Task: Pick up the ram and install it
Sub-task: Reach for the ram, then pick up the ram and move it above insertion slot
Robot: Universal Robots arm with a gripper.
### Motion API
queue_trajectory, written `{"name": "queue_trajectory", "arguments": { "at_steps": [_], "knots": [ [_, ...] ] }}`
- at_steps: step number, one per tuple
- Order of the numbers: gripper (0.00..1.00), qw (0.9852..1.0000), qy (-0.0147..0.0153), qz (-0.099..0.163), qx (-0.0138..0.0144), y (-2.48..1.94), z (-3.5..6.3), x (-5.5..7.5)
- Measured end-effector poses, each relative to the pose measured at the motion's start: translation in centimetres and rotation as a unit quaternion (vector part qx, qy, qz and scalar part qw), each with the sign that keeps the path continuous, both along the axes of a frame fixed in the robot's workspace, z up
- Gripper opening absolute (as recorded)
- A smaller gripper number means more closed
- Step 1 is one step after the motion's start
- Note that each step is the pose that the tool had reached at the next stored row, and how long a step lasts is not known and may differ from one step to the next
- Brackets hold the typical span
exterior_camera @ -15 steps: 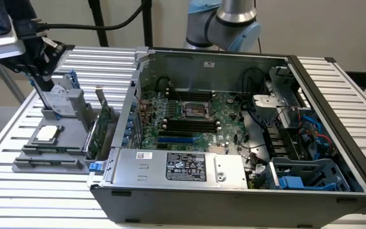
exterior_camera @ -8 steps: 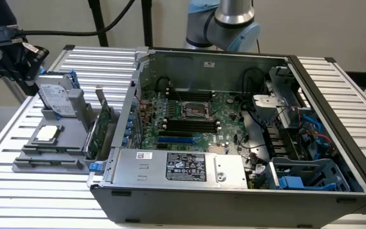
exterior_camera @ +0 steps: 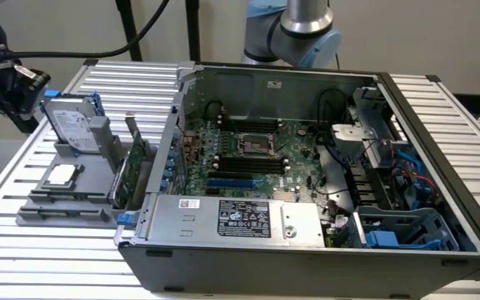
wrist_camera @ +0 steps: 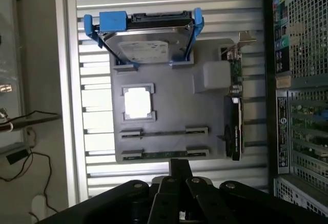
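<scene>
The ram point(wrist_camera: 164, 155) is a thin green stick standing on edge in the grey holder point(wrist_camera: 169, 106), in the slot nearest my gripper. My gripper point(wrist_camera: 180, 168) hangs high above that end of the holder, fingers together with nothing between them. In the exterior view the gripper point(exterior_camera: 15, 87) is the dark mass at the left edge, above the table. The open computer case point(exterior_camera: 307, 169) lies to the exterior view's right of the holder. Its black memory slots point(exterior_camera: 244, 164) sit beside the processor socket point(exterior_camera: 252, 142).
The holder also carries a silver hard drive with blue rails point(wrist_camera: 148, 42), a square processor point(wrist_camera: 137, 102) and a green expansion card with a bracket point(wrist_camera: 234, 111). A slatted metal table point(exterior_camera: 23, 250) lies under everything. The case wall point(wrist_camera: 297, 80) rises close beside the holder.
</scene>
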State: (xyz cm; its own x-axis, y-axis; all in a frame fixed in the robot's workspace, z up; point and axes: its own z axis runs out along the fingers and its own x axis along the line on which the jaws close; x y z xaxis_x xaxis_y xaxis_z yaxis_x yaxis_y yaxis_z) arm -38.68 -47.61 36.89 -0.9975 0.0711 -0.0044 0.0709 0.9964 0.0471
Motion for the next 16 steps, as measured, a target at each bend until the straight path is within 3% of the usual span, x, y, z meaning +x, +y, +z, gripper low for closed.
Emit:
{"name": "queue_trajectory", "arguments": {
  "at_steps": [5, 16],
  "knots": [
    [0.0, 1.0, 0.0054, 0.0, 0.0, -0.75, -0.45, -0.2],
    [0.0, 0.9999, 0.0058, 0.009, -0.0004, -0.89, -1.91, -0.9]
  ]
}}
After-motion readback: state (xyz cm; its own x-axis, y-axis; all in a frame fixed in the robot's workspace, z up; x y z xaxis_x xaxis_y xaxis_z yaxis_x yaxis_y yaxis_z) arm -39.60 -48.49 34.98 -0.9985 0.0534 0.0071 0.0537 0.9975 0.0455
